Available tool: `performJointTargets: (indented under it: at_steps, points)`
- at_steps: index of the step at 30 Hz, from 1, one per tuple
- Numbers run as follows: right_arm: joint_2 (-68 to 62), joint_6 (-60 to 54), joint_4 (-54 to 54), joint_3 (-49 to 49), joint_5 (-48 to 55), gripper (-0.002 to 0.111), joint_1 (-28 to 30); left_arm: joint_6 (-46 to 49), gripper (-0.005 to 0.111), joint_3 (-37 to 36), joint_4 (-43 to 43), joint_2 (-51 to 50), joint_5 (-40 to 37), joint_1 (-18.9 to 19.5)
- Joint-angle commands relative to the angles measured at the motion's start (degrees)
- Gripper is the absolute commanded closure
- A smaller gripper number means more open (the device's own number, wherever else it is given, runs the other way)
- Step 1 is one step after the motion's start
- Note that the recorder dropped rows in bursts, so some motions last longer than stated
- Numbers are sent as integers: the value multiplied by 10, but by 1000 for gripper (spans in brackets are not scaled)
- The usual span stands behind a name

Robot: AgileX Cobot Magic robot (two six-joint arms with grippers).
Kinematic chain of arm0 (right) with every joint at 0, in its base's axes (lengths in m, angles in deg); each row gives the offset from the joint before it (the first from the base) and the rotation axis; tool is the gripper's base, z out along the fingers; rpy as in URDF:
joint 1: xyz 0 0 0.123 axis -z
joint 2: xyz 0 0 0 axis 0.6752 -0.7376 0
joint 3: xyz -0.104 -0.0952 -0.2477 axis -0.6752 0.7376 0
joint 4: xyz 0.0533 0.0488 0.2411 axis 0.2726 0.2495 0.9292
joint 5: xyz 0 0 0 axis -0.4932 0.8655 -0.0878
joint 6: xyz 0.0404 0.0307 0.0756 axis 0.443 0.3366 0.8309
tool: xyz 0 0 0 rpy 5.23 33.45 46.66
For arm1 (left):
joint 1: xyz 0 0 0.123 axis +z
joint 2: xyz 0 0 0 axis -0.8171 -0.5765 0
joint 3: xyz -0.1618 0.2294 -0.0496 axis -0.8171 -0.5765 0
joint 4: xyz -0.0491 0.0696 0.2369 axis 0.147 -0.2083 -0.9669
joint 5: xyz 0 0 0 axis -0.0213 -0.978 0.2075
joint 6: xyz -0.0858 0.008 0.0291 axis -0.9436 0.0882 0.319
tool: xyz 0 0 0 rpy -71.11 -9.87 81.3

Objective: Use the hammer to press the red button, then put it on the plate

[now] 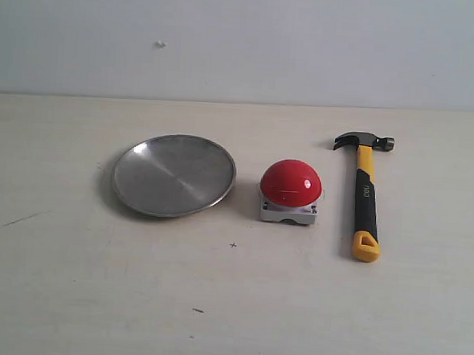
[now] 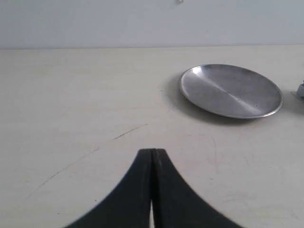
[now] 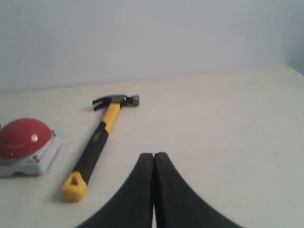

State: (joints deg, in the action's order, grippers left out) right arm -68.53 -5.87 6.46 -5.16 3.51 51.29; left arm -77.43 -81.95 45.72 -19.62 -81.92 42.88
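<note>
With right fingers [image 3: 145,166] and left fingers [image 2: 145,161] pressed together, empty: risks shoving the hammer [image 1: 365,203] across the surface [image 1: 373,315] into the red button [image 1: 290,183] by descending without opening.

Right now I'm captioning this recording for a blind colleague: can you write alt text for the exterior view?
Three things lie apart on a pale table: left, a round shallow silver metal plate; middle, a glossy red dome button on a square grey-white base; right, a claw hammer with a yellow-and-black handle, dark head toward the wall.
</note>
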Motion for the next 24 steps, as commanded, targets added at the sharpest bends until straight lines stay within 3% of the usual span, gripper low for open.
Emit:
performJointTargets:
  at_steps: [1,12,21,24]
  points:
    - [4,-3,25,3,-121,108,2,-5,107,0,-2,4,6,0]
    - [4,-3,252,3,-330,108,2,-5,107,0,-2,4,6,0]
    - [4,-5,292,3,-288,108,2,-5,107,0,-2,4,6,0]
    - [4,-5,292,3,-324,108,2,-5,107,0,-2,4,6,0]
